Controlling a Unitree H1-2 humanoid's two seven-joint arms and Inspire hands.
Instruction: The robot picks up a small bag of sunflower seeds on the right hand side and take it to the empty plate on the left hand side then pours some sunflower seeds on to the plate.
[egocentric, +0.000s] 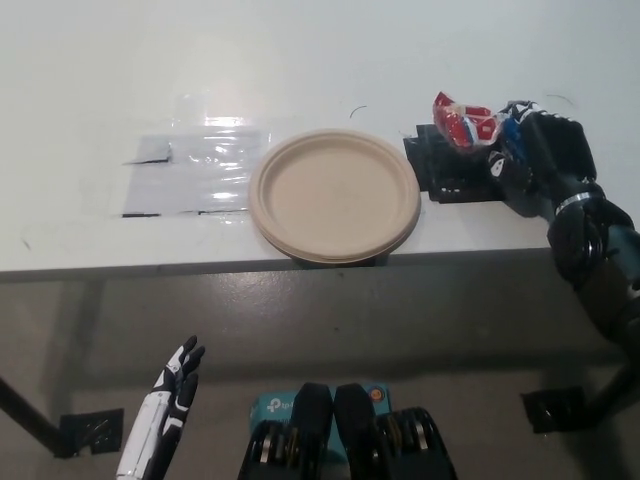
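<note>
We look steeply down on a white table (300, 60) that fills the upper half of the view, its front edge running straight across, with a patch of clear shiny tape or film (190, 175) on its left part catching a bright glare from the overhead light. Below the edge we see a dull grey-brown floor (330, 320) in shadow, where a dark table leg (25, 415) ends in a black foot plate (88, 432) at the lower left and another black foot (555, 408) sits at the lower right.
</note>
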